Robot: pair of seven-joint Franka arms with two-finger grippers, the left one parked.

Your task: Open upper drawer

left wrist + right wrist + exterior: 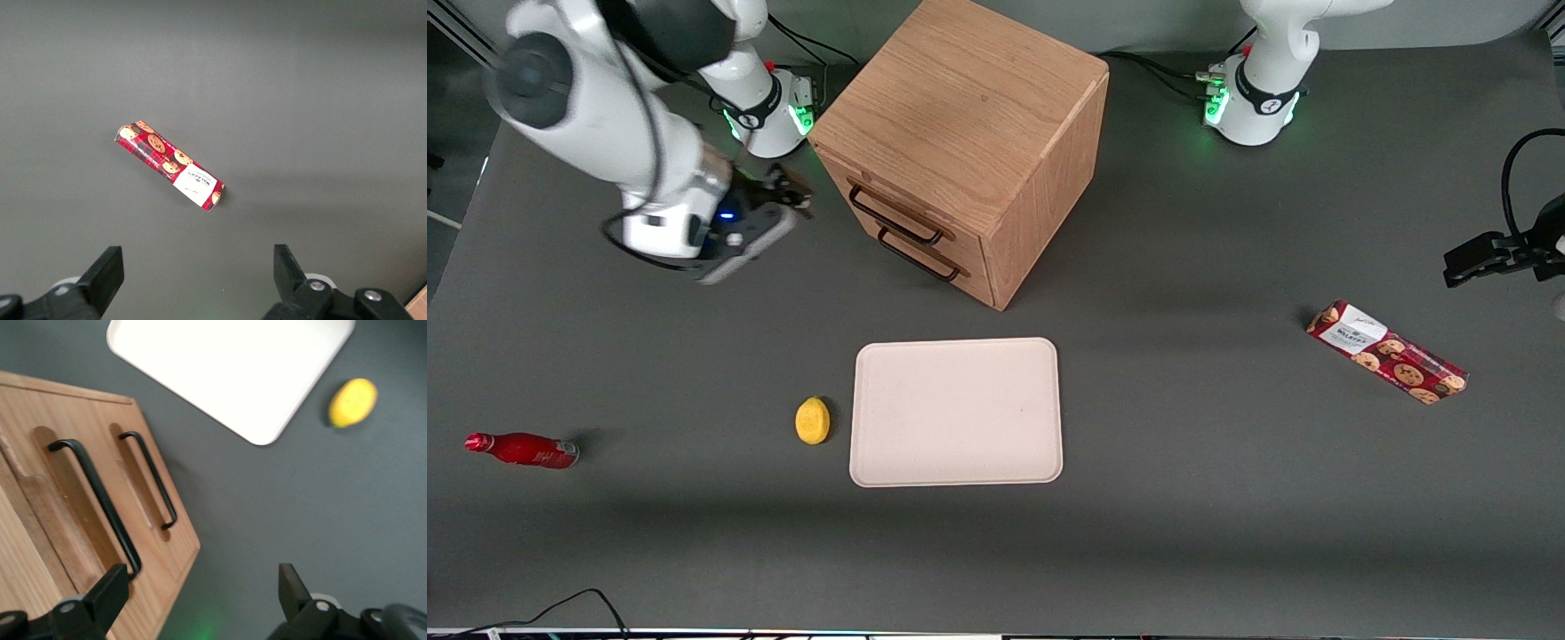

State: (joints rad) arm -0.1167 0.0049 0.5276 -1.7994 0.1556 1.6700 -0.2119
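Note:
The light oak cabinet [969, 124] stands in the middle of the table. Its upper drawer [889, 206] looks shut, flush with the front, and carries a dark bar handle [895, 216] just above the lower drawer's handle [919, 256]. My gripper [790, 192] hovers in front of the cabinet, toward the working arm's end, apart from the handles. The right wrist view shows my gripper [200, 593] open and holding nothing. One finger [107, 590] is close to the end of the upper drawer's handle [100, 500]; the lower handle [152, 480] sits beside it.
A pale tray [957, 412] lies nearer the front camera than the cabinet, with a yellow lemon [812, 420] beside it. A red bottle [523, 449] lies toward the working arm's end. A cookie box [1387, 352] lies toward the parked arm's end.

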